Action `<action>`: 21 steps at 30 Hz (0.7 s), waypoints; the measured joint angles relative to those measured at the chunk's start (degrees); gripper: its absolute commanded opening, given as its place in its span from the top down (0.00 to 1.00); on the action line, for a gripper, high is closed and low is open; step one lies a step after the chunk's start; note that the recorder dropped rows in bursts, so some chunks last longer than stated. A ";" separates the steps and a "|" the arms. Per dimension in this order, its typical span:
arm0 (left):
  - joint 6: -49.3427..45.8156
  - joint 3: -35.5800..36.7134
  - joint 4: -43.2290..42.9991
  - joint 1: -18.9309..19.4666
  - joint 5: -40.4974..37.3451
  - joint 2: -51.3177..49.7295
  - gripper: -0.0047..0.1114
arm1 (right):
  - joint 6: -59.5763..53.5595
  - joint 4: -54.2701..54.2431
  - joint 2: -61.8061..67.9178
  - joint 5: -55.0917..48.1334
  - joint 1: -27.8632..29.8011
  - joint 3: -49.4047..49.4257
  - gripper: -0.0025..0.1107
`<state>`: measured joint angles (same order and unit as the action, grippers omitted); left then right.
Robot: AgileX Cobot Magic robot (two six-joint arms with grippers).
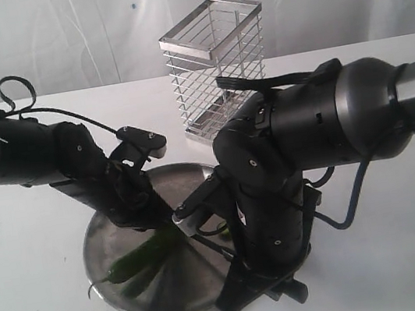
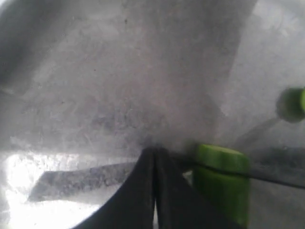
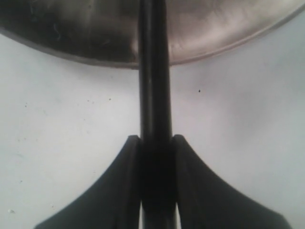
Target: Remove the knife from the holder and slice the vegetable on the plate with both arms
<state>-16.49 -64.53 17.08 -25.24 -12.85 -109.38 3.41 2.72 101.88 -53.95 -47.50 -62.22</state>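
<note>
The green chili pepper (image 1: pixel 141 258) lies on the steel plate (image 1: pixel 106 286). My left gripper (image 1: pixel 154 219) stands on the plate at the pepper's right end. In the left wrist view its fingers (image 2: pixel 143 191) are shut with nothing between them, beside the pepper's cut end (image 2: pixel 221 179). A thin dark line (image 2: pixel 271 179), seemingly the knife's edge, crosses the pepper. A cut green piece (image 2: pixel 291 104) lies apart. My right gripper (image 3: pixel 155 143) is shut on the black knife (image 3: pixel 154 71), which points over the plate's rim (image 3: pixel 214 45). In the exterior view that gripper (image 1: pixel 253 290) sits at the plate's front edge.
The silver wire holder (image 1: pixel 217 67) stands behind the plate with no knife in it. The bulky right arm (image 1: pixel 306 132) hangs over the plate's right half and hides part of the knife in the exterior view. White tabletop (image 1: pixel 396 252) surrounds the plate.
</note>
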 measured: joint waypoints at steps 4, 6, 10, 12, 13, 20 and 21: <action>-0.05 0.00 0.48 0.00 0.96 -0.35 0.95 | 0.00 -0.69 0.00 -0.98 0.00 0.00 0.98; -0.05 0.00 0.57 0.00 0.96 -0.35 0.95 | 0.00 -0.89 0.00 -1.18 0.00 0.00 0.98; -0.05 0.00 0.57 0.00 0.22 0.29 0.95 | 0.00 -1.13 0.00 -1.44 0.00 0.00 0.98; -0.14 0.00 0.24 0.00 -0.26 1.53 0.95 | 0.00 -1.12 0.00 -1.78 0.00 0.00 0.98; -0.14 0.00 0.13 0.00 -0.35 2.41 0.95 | 0.00 -1.12 0.00 -1.78 0.00 0.00 0.98; -0.17 0.00 0.03 0.00 -0.71 6.40 0.95 | -0.12 -1.12 0.00 -1.29 0.00 0.00 0.98; -0.17 0.00 0.03 0.00 -0.84 6.49 0.95 | -0.12 -1.12 0.00 -0.93 0.00 0.00 0.98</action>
<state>-16.67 -64.53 17.11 -25.24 -13.69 -102.88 3.29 1.61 101.88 -54.88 -47.50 -62.22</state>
